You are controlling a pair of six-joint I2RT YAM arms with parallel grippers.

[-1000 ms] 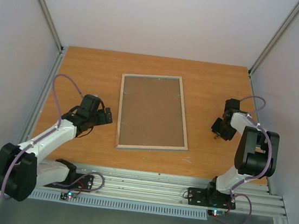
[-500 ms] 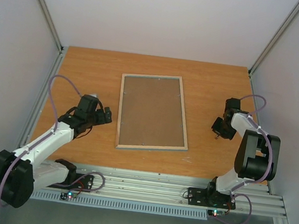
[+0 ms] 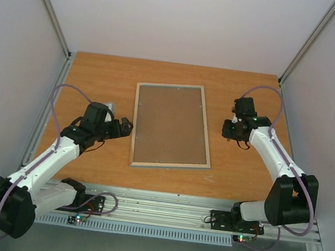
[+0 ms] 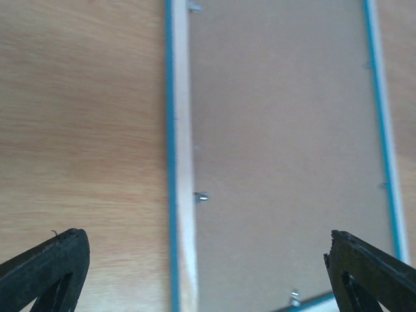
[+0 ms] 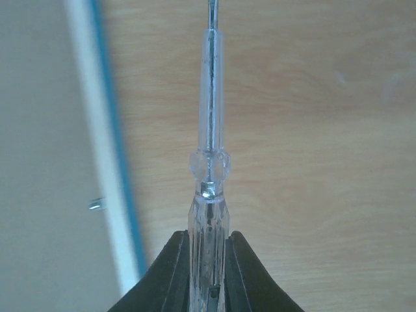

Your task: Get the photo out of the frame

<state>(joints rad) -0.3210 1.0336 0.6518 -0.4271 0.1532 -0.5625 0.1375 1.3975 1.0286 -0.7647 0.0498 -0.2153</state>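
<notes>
The frame (image 3: 135,121) lies face down in the middle of the table, with its pale wood edge up and the brown backing board (image 3: 170,125) filling it. The photo is hidden under the board. My left gripper (image 3: 128,125) is open just left of the frame's left edge. In the left wrist view (image 4: 205,242) it hovers above the turquoise edge (image 4: 170,130), the board (image 4: 279,130) and a metal tab (image 4: 202,197). My right gripper (image 3: 226,131) is shut on a clear-handled screwdriver (image 5: 209,162) just right of the frame's right edge (image 5: 104,162).
Small metal tabs sit along the inside of the frame; one (image 5: 96,205) shows in the right wrist view. The orange wooden table (image 3: 100,74) is walled by white panels on three sides. An aluminium rail (image 3: 164,204) runs along the near edge.
My right arm has swung forward and left, bringing the screwdriver close to the frame's right edge. My left gripper has moved slightly right toward the frame's left edge.
</notes>
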